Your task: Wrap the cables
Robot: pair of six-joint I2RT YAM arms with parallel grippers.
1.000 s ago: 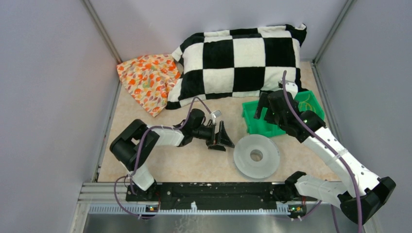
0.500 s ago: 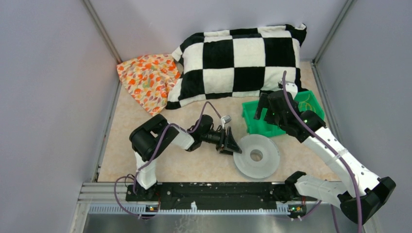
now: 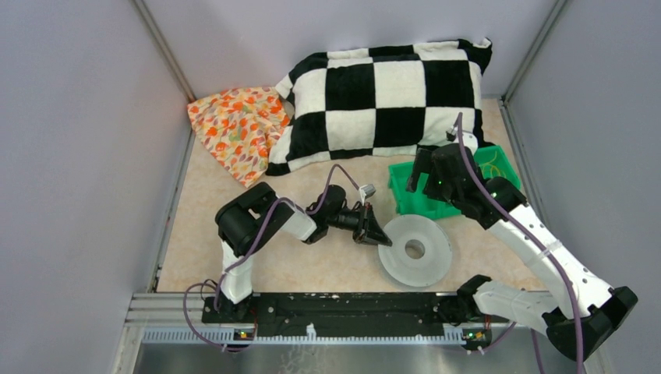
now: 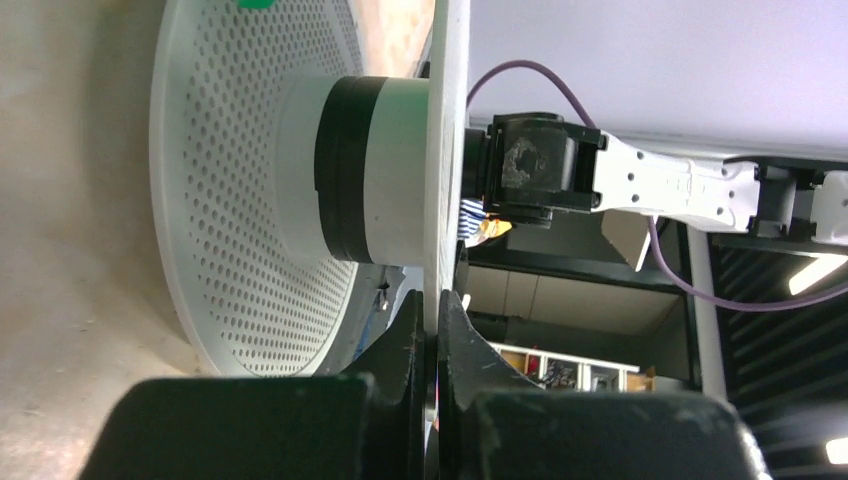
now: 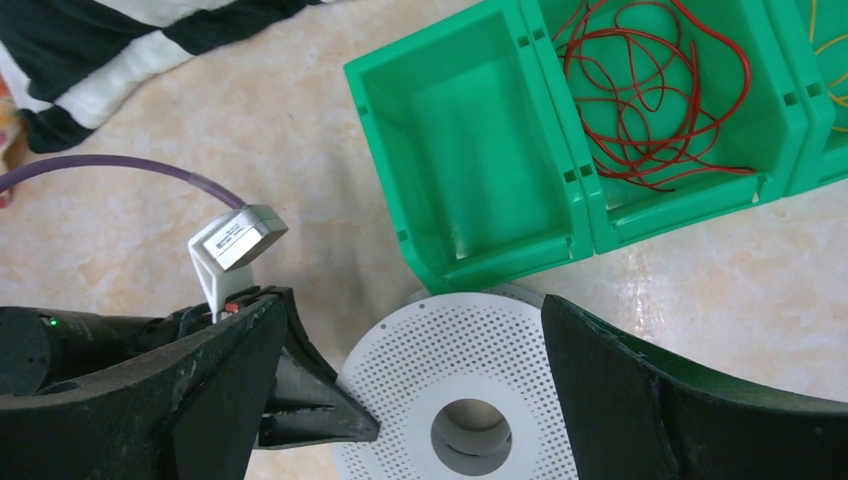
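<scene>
A grey perforated spool (image 3: 415, 249) lies flat on the table, its hub hole facing up. My left gripper (image 3: 379, 234) is shut on the left rim of the spool's top flange (image 4: 445, 150), which sits edge-on between the two fingers (image 4: 437, 300). The cables are thin red wires (image 5: 650, 90) coiled in one green bin compartment, with yellow ones (image 5: 830, 40) in the compartment beside it. My right gripper (image 3: 433, 173) hovers above the bins and the spool (image 5: 470, 430), open (image 5: 415, 300) and holding nothing.
The green bin (image 5: 380, 150) nearest the spool has an empty compartment. A black-and-white checkered pillow (image 3: 390, 93) and an orange patterned cloth (image 3: 238, 128) lie at the back. Grey walls close in on both sides, and a black rail (image 3: 335, 304) runs along the near edge.
</scene>
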